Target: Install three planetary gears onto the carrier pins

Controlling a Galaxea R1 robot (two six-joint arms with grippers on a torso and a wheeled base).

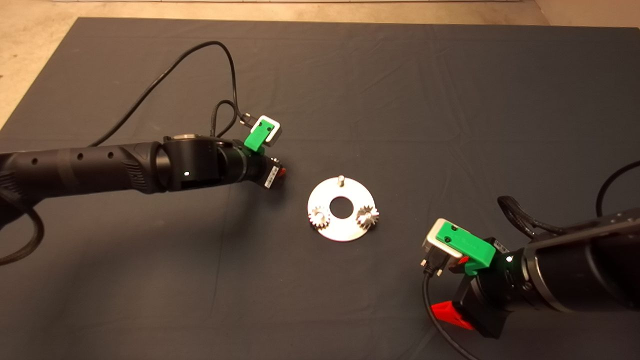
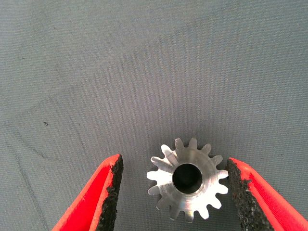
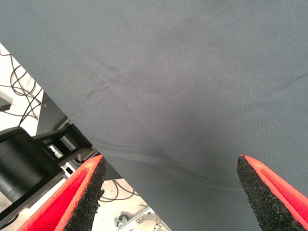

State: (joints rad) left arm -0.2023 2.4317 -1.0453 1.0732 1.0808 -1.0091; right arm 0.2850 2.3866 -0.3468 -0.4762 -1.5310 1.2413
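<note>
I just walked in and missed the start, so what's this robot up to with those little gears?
It is fitting gears onto a silver disc. Two gears already sit on pins; the far pin is bare. The left gripper, left of the disc, is open around the third gear, which lies flat on the mat. The right gripper waits open at the lower right.

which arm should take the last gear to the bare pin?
Left, probably. The left gripper is open around the third gear, which lies flat on the mat. The right gripper is open over bare mat, away from the disc and its bare pin.
</note>
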